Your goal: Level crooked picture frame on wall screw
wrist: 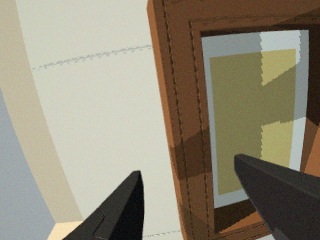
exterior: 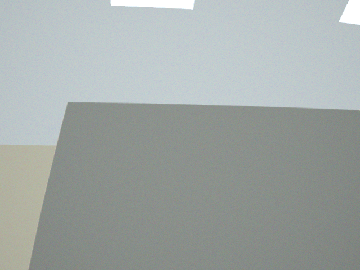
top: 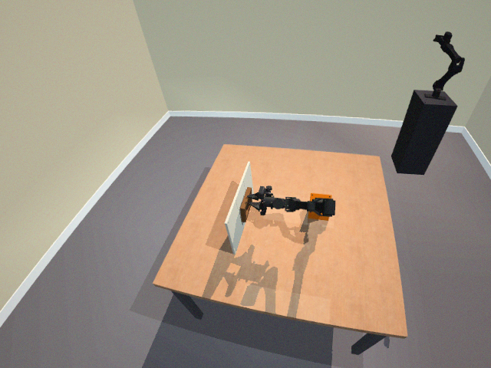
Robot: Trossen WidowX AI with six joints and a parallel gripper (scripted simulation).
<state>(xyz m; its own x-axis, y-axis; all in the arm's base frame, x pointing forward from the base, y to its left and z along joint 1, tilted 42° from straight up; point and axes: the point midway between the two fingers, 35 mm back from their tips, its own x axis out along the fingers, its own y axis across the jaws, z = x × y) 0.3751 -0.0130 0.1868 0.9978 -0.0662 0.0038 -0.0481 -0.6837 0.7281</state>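
Note:
The brown picture frame (top: 245, 215) (wrist: 177, 100) hangs against the white upright panel (top: 234, 233) (wrist: 100, 125). In the wrist view it has an olive centre with a pale border. My gripper (top: 249, 199) (wrist: 188, 165) is open. Its fingers stand on either side of the frame's left side bar, one in front of the bare panel and one in front of the picture opening, with a gap to the bar on both sides. The screw and the notched strip are hidden. Whether the frame hangs level I cannot tell from these slanted views.
The panel stands on the wooden table (top: 348, 269). The arm's orange base plate (top: 320, 195) is on the table to the right of the panel. A second dark arm (top: 451, 75) stands on a black pedestal (top: 416, 136) beyond the table. The exterior view shows only walls and ceiling.

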